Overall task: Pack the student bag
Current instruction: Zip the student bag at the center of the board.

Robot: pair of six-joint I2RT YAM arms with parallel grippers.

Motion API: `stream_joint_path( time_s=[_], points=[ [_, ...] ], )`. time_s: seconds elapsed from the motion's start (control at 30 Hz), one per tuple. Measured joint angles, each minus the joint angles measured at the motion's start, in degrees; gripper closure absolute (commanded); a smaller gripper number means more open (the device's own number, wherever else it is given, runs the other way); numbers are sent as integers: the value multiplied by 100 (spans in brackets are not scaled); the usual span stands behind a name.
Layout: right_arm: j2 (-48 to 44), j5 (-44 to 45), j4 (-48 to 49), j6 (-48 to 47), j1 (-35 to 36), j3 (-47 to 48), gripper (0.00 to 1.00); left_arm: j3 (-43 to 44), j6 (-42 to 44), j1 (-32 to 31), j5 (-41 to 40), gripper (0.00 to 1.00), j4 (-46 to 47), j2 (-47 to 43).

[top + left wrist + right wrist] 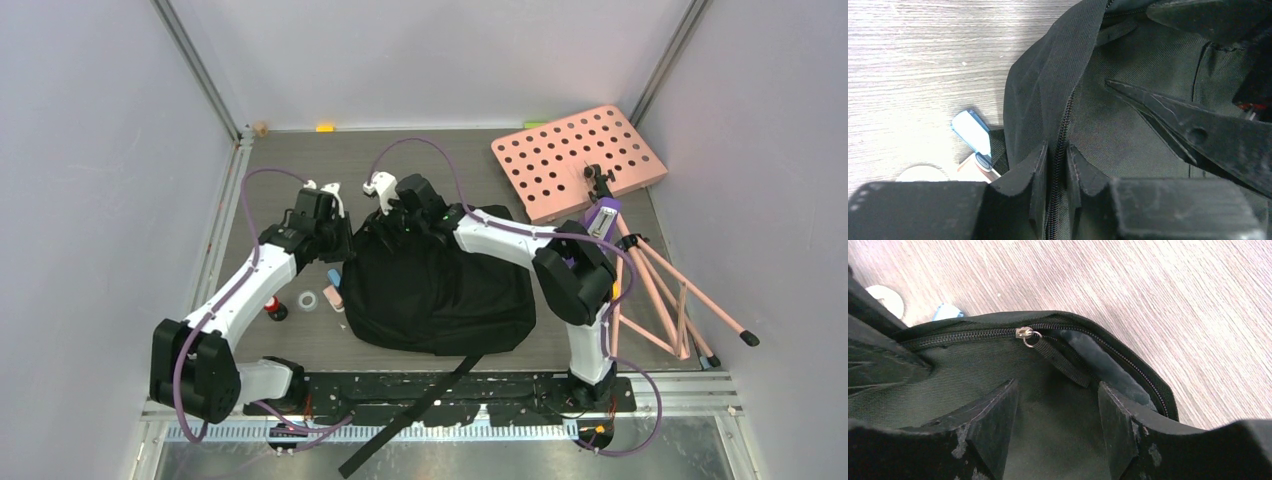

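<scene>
Grey wood-grain desk [300, 170] carries the student bag [440, 290] at centre. We find the left claw [1060, 175] pinching its zipper seam and the right claw [1058, 410] spread. The zipper pull [1024, 333] lies just ahead of the latter, track running crosswise, right arm nearer.

Matt black woven cloth on student bag [440, 290]; shiny metal zip pull [1024, 333]; matt grey wood-grain table [300, 170]

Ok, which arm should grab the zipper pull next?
Right. The right gripper is open, facing the zipper pull; the left gripper is pinching the student bag at its zipper seam, likely bracing it.
</scene>
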Motion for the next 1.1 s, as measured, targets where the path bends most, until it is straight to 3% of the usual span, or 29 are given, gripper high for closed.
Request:
stream_joint_path(
  time_s=[0.2,0.33,0.53,0.8,1.1],
  points=[
    [343,33,-168,-326,-4,267,43,-74,-35,0,28,100,136,72],
    [492,109,-273,-424,-4,455,58,-94,-101,0,52,100,190,103],
    [627,190,-278,-415,-9,616,98,-138,-146,0,85,100,271,114],
    [337,699,413,-177,4,-39,100,-323,-299,98,131,100,459,111],
    [-221,2153,1244,31,120,-708,100,-341,-474,175,186,100,640,-13]
  ],
)
